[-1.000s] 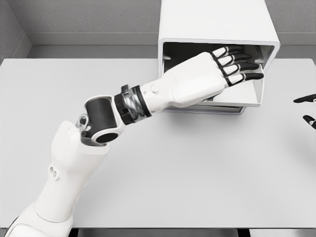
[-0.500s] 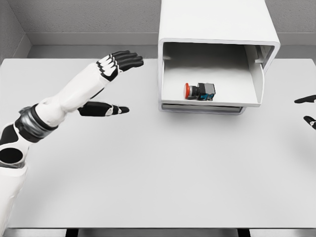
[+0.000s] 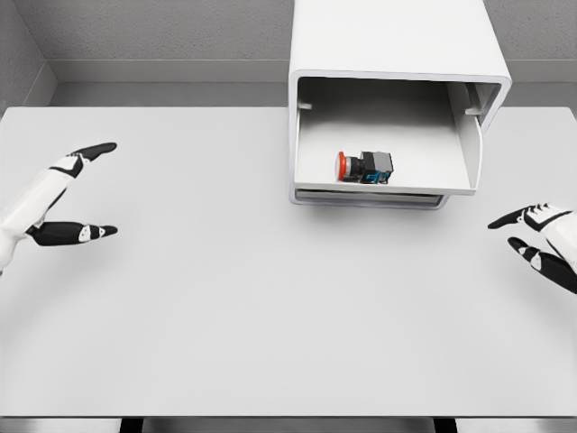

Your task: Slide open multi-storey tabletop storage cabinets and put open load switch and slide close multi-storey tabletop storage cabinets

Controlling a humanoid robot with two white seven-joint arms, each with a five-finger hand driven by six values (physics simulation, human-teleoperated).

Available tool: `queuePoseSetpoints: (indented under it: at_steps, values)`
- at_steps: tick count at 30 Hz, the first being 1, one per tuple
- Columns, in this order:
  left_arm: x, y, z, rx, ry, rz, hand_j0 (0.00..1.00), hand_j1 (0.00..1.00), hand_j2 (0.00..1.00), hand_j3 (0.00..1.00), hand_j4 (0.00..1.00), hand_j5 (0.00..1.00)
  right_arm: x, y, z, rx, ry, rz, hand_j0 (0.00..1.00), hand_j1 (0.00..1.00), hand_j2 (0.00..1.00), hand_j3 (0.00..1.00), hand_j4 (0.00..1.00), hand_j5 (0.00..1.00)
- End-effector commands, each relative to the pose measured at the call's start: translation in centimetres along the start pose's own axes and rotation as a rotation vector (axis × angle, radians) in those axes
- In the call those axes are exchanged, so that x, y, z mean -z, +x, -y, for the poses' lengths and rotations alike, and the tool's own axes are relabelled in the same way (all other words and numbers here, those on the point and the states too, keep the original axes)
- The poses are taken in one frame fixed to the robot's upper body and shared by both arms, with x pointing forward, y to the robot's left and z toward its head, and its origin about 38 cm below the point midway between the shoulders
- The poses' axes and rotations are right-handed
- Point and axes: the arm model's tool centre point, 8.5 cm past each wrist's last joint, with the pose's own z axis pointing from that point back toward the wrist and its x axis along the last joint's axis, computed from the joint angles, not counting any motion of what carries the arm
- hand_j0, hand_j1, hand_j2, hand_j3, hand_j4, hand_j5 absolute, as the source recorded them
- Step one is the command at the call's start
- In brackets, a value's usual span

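table (image 3: 270, 316): grey, I see both hands over it
cabinet (image 3: 397, 99): drawer (image 3: 383, 185) slid out, up-left of right hand (image 3: 541, 239)
load switch (image 3: 364, 167): in drawer
left hand (image 3: 54, 203): fingers spread, empty
right hand: spread, empty

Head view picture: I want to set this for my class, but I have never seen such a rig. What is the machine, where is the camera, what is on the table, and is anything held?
This is a simulator's render, seen from a camera on a humanoid robot's head, looking down at a grey table. The left hand enters at the left edge, the right hand at the right edge; both have spread fingers and hold nothing. At the back stands a white storage cabinet with its drawer slid open. Inside lies a load switch, a small dark block with a red button.
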Motion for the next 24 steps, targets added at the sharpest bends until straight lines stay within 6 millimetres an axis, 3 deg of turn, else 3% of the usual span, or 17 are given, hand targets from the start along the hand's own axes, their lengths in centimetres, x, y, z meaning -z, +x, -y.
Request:
queuePoseSetpoints:
  at_steps: [1,15,24]
  values:
    - [-0.1,-0.2,0.1,-0.008,-0.011,-0.005,1.0,1.0,1.0,1.0,1.0,1.0,0.5,0.7,-1.0,0.029,0.002,0.02,0.55,0.55,0.55,0.55,0.55,0.55]
    - [-0.3,-0.4,0.5,-0.012,-0.016,-0.016,1.0,1.0,1.0,1.0,1.0,1.0,4.4,4.4,-5.4,0.144,0.021,0.144,0.57,0.57,0.57,0.57,0.57,0.57]
    - [-0.7,-1.3,0.9,-0.032,-0.016,-0.044,1.0,1.0,1.0,1.0,1.0,1.0,6.6,5.1,-4.0,0.125,-0.012,0.2,0.57,0.57,0.57,0.57,0.57,0.57]
